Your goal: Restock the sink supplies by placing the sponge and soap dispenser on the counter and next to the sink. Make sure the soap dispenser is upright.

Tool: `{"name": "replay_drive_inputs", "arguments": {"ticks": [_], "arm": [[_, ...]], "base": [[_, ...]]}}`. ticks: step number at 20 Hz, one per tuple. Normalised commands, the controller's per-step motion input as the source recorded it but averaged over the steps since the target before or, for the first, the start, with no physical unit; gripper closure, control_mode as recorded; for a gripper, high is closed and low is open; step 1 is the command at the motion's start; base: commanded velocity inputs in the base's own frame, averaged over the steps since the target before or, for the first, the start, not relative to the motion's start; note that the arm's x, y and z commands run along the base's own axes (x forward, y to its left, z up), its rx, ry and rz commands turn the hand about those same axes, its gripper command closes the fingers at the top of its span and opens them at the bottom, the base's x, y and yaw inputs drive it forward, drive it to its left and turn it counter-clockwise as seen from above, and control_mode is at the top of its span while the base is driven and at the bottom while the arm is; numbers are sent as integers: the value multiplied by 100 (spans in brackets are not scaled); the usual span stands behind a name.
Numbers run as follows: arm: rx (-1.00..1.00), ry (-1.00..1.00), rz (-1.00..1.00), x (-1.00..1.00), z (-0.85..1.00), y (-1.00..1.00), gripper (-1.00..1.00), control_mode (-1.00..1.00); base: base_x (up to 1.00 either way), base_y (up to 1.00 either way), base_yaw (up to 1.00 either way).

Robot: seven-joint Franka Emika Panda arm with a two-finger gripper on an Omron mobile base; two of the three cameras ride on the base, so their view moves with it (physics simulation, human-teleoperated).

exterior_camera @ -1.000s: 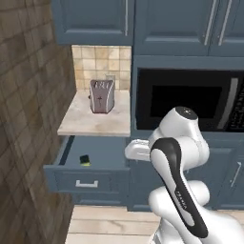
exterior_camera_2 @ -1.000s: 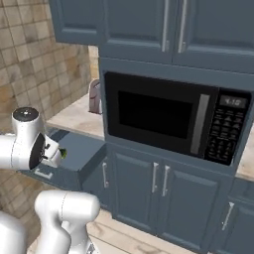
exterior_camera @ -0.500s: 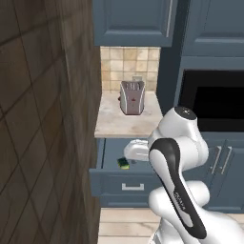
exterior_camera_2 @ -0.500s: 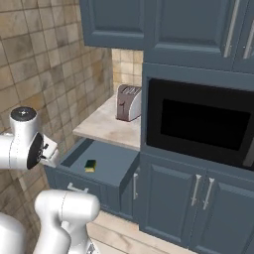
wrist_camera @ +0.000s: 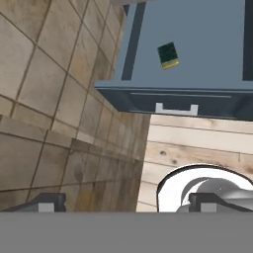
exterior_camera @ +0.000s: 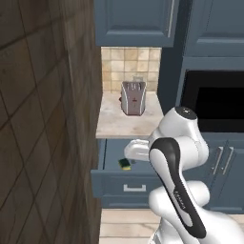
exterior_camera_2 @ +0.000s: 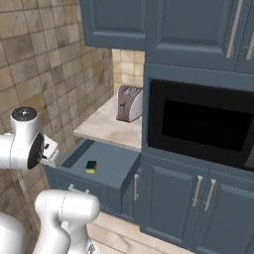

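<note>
So the sponge [wrist_camera: 168, 55] is sitting loose on the floor of the open drawer [wrist_camera: 197, 39], and that's the one thing that matters for whatever comes next. Looking along the gripper [wrist_camera: 123, 203], the sponge is lying out ahead of it and slightly toward the right fingertip, well apart from both tips, with the drawer's front panel and its pale handle [wrist_camera: 176, 108] sitting between the hand and the sponge. The fingers are standing spread wide and holding nothing, one tip [wrist_camera: 47, 202] showing at the lower left and the other at the lower right. The sponge's long side is running roughly away from the hand, tilted a touch, with the green layer on top and a yellow strip showing along the edge nearest the hand. I'm guessing the hand is going to have to go forward over the drawer front and then down, and since the fingers open left to right across that view, they should already be lined up to close across the short side, more or less. From the right base camera the sponge [exterior_camera_2: 91, 166] is resting near the left part of the drawer, and the counter [exterior_camera_2: 106, 130] with the toaster [exterior_camera_2: 128, 103] is sitting just behind and above it. From the left base camera the sponge [exterior_camera: 125, 164] is peeking out just beside the arm. I'm not spotting a soap dispenser or a sink anywhere here, so the sponge looks like the first pick.
</note>
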Motion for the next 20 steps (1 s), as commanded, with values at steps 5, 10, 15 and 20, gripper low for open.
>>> {"name": "replay_drive_inputs", "arguments": {"ticks": [5,10,15,20], "arm": [[0,0,0,0,0,0,-100,100],[0,0,0,0,0,0,-100,100],[0,-5,0,5,-29,-21,-100,-100],[-4,7,0,60,-67,-10,-100,-100]], "base": [[59,-1,0],[25,-10,0],[-1,-5,0],[0,0,0]]}}
